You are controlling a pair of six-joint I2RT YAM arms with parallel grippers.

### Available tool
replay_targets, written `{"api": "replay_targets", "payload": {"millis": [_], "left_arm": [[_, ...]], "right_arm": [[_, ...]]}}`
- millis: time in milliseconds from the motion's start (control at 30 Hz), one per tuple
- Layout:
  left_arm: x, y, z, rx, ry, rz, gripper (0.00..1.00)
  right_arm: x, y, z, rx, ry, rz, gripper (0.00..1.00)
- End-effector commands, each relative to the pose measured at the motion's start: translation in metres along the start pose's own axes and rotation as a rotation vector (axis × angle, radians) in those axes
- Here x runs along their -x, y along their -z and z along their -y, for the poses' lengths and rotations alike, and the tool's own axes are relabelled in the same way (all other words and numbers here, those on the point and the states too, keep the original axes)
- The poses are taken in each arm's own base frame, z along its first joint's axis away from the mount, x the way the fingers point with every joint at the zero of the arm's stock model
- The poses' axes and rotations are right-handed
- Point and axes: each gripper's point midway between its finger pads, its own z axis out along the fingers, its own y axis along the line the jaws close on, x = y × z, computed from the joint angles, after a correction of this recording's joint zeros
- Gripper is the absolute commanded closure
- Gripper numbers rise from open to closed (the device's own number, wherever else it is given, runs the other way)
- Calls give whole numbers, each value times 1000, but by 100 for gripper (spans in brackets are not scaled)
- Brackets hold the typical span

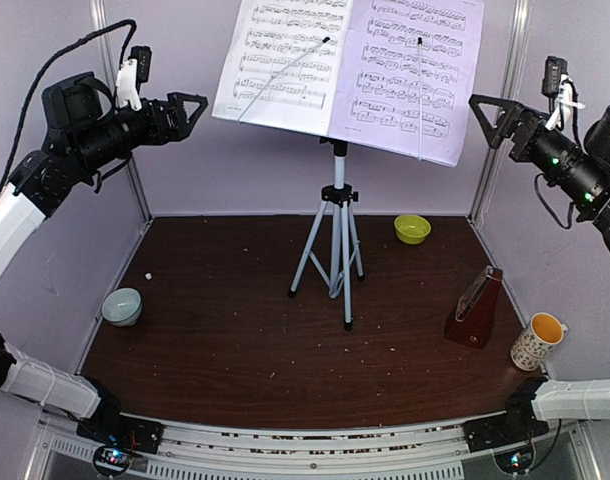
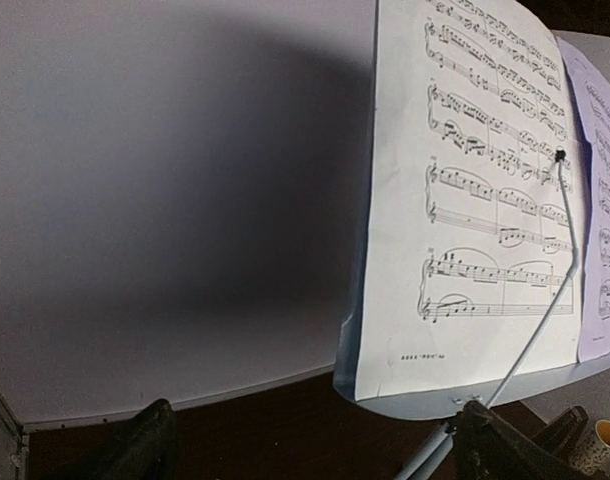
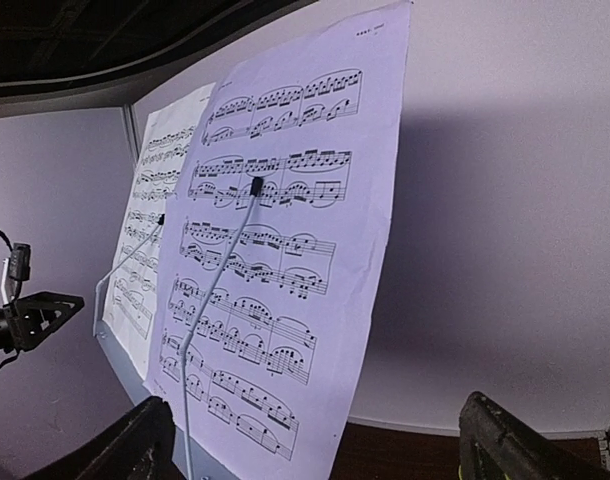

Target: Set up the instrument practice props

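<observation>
The left gripper (image 1: 188,108) hangs high at the far left, level with the sheet music. Its jaws are spread wide with nothing between them. It stands apart from the paper, likely to leave the sheets undisturbed.

Below it, a pale blue-green bowl (image 1: 122,305) sits by the left edge of the dark table (image 1: 215,350), well apart from the props.

In the middle, toward the far side, stands the music stand (image 1: 337,200), its silver tripod legs splayed for balance. The left sheet-music page (image 1: 280,55) and the right sheet-music page (image 1: 410,70) lean side by side on its desk, the right one hanging lower. A thin wire page holder (image 1: 285,72) lies across each, probably to stop slipping or curling.

Right of the tripod rests a small yellow-green bowl (image 1: 412,228). Nearer, on the right, the pyramid metronome (image 1: 475,310) stands upright, with a patterned mug (image 1: 538,340) near it.

High at the far right, the right gripper (image 1: 488,110) faces the right page with its jaws apart and empty, clear of the paper. Both pages look seated; the metronome may be what remains.
</observation>
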Motion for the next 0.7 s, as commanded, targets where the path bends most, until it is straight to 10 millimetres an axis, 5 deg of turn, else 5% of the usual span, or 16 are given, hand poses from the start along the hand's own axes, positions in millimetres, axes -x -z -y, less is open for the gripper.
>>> {"api": "replay_targets", "payload": {"millis": [0,233,433,667], "left_arm": [[-15,8,-18,58,60,-25,2],[-74,8,-42,109,144,-135,2],[-109,4,-46,118,185,-181,2],[-134,-1,-49,119,206,-226,2]], "right_arm": [[-21,16,11,-42,-16,-48,0],[-87,44,42,-173,-71,-178,0],[-148,93,109,-570,-172,-278,0],[-193,120,154,-886,-107,-375,0]]}}
